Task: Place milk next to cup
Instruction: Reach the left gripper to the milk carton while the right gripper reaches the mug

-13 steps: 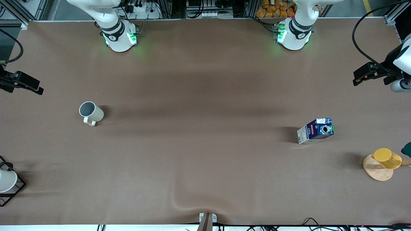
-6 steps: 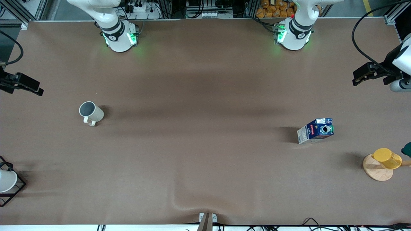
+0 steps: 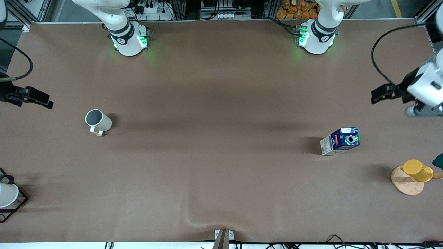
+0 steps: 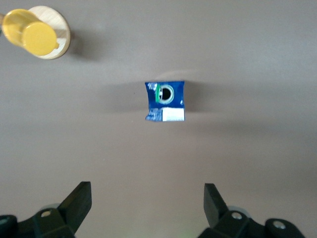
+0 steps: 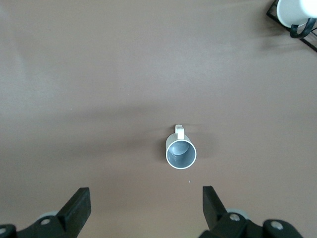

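The milk (image 3: 341, 140), a dark blue carton with a green-rimmed cap, stands on the table toward the left arm's end. It also shows in the left wrist view (image 4: 165, 100). The cup (image 3: 98, 121), a cream-white mug with a grey inside, stands toward the right arm's end and shows in the right wrist view (image 5: 181, 151). My left gripper (image 3: 379, 94) is open and empty, high over the table's end near the milk; its own view shows it too (image 4: 147, 206). My right gripper (image 3: 43, 101) (image 5: 146, 206) is open and empty, high over the table's end near the cup.
A yellow cup on a wooden stand (image 3: 412, 174) sits nearer the front camera than the milk (image 4: 37, 34). A white cup in a black wire rack (image 3: 8, 195) sits at the right arm's end (image 5: 297, 12). A dark green thing (image 3: 439, 160) shows at the view's edge.
Both grippers have shifted slightly inward over the table, the left one toward the milk and the right one toward the cup. Milk and cup have not moved.
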